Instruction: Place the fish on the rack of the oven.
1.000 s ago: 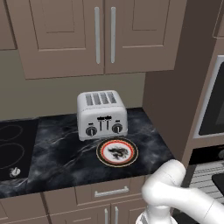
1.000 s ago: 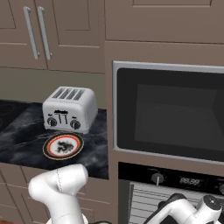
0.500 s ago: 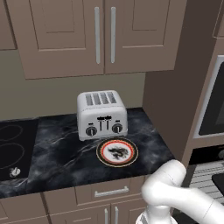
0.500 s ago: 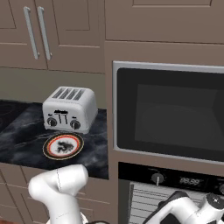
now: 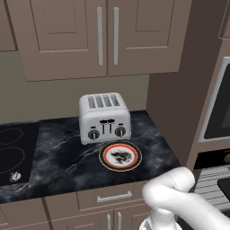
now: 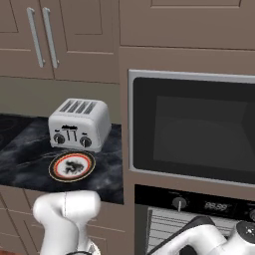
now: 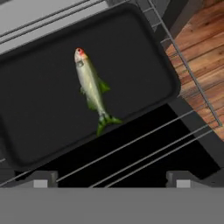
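Note:
The fish (image 7: 92, 89), slender and greenish-grey with a red-tipped head, lies flat on a black tray (image 7: 39, 118). The tray rests on the thin wires of the rack (image 7: 144, 146), which sticks out over the wooden floor. My gripper (image 7: 111, 180) hovers above the tray's near edge. It is open, its two fingertips (image 7: 41, 179) far apart, with nothing between them and well off the fish. The rack (image 6: 164, 224) also shows under the control panel, below the oven's dark glass front (image 6: 194, 129). Rack wires (image 5: 215, 179) appear at the right edge of the left base view.
A round white plate (image 5: 120, 156) with an orange-black rim lies on the dark marble counter (image 5: 63, 157) before a silver four-slot toaster (image 5: 104, 117). A black hob (image 5: 11, 152) is at the left. Cupboards hang above. My white arm (image 6: 209, 239) reaches low toward the rack.
The forearm low in the right base view has shifted slightly. Plate and toaster have not moved.

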Tool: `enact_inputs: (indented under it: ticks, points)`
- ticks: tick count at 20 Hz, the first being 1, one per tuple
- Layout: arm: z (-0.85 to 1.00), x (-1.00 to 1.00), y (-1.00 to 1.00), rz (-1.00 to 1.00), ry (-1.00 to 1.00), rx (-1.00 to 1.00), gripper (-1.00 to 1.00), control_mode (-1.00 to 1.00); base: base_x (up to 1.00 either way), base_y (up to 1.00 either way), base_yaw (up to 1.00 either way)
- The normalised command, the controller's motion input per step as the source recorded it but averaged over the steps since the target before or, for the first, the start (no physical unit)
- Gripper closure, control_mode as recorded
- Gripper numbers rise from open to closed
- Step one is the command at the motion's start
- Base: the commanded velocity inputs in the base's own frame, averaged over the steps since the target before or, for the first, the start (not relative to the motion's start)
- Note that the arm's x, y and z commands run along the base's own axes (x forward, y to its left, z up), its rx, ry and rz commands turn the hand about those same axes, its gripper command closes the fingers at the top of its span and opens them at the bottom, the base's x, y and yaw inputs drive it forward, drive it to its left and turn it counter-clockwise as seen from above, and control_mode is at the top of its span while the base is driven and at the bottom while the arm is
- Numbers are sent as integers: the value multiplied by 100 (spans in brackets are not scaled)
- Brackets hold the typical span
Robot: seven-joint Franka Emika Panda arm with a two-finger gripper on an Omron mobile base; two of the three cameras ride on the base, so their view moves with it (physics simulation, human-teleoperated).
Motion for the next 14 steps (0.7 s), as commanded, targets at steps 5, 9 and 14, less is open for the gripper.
enact_inputs:
  ticks: [5,9,14]
  points:
    - [72,-79,98,0,-5,-28,-100,-100,0,0,0]
    - [99,-50,93,0,0,-30,-100,-100,0,0,0]
    - [99,-28,83,0,1,-22,-100,-100,0,0,0]
